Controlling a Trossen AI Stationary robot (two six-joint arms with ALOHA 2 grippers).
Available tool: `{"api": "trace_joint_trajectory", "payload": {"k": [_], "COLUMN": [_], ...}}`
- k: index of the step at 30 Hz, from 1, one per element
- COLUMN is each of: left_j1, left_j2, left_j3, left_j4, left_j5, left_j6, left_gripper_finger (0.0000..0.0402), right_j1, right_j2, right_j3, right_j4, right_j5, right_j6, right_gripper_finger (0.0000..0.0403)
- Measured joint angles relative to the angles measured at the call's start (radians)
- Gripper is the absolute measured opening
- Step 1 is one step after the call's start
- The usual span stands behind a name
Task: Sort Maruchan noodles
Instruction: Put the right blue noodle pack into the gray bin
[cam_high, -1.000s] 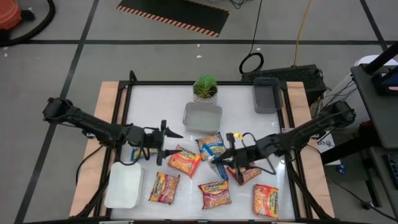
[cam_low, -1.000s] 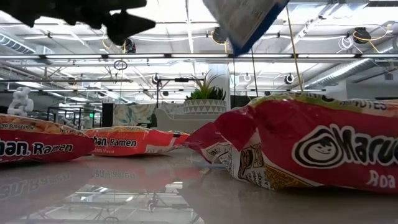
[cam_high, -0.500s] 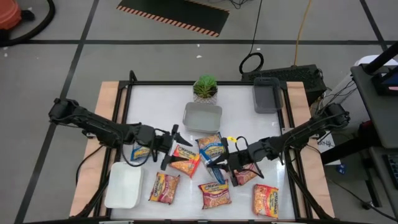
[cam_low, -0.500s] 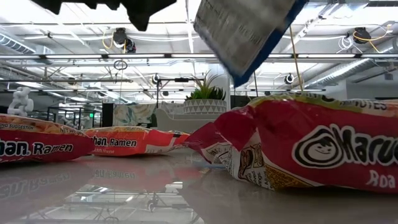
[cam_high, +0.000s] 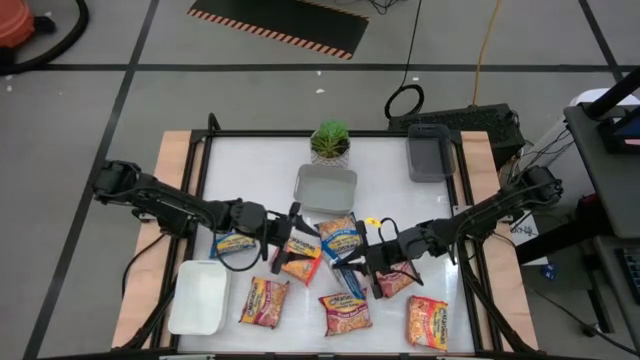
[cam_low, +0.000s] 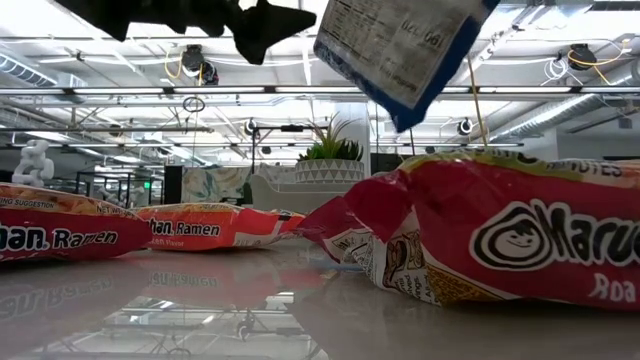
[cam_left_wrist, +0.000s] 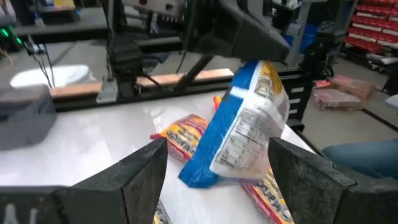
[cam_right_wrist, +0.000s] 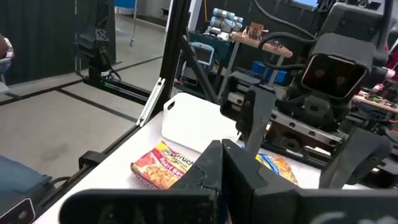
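Observation:
My right gripper (cam_high: 362, 262) is shut on a blue-white noodle packet (cam_left_wrist: 242, 130), which hangs in the air over the middle of the table. My left gripper (cam_high: 292, 238) stands open just left of it, pointing at it, fingers spread and touching nothing. Two more blue packets lie flat on the table: one (cam_high: 340, 235) near the centre, one (cam_high: 232, 243) under the left arm. Several orange-red packets (cam_high: 264, 300) lie flat along the near half. My right gripper pinches the blue-white packet by its upper end (cam_left_wrist: 258, 68) between its two shut fingers, coming level from the table's right. The packet hangs below the fingers, tilted, its printed back toward the left gripper, lifted clear of the table (cam_low: 400, 45).
A white tray (cam_high: 198, 297) sits at the near left, a light grey tray (cam_high: 325, 188) at the centre far side, a dark grey tray (cam_high: 428, 152) at the far right. A potted plant (cam_high: 330, 142) stands by the far edge.
My left gripper has gone toward the table's right edge, closing on the held blue packet, and stays open. The packet in my right gripper has sunk a little and tipped, turning its printed back more into the low view.

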Motion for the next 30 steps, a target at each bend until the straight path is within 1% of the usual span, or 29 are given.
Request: {"api": "trace_joint_trajectory", "payload": {"k": [13, 20, 24, 27, 30], "left_j1": [0.004, 0.022, 0.052, 0.063, 0.064], "left_j2": [0.103, 0.152, 0.201, 0.228, 0.249], "left_j3": [0.001, 0.001, 0.0, 0.001, 0.009], "left_j4": [0.167, 0.217, 0.312, 0.371, 0.362], "left_j5": [0.023, 0.085, 0.181, 0.246, 0.251], "left_j6": [0.033, 0.027, -0.038, -0.067, -0.068], "left_gripper_finger": [0.0283, 0.0283, 0.0283, 0.0283, 0.0283], "right_j1": [-0.01, -0.011, -0.02, -0.022, -0.022], "right_j2": [0.0, 0.0, 0.0, 0.0, 0.0], "right_j3": [0.0, 0.0, 0.0, 0.0, 0.0], "right_j4": [0.003, 0.0, 0.0, 0.0, 0.0], "right_j5": [-0.001, -0.006, -0.054, -0.054, -0.053], "right_j6": [0.008, 0.018, 0.041, 0.059, 0.06], "right_gripper_finger": [0.0, 0.0, 0.0, 0.0, 0.0]}}
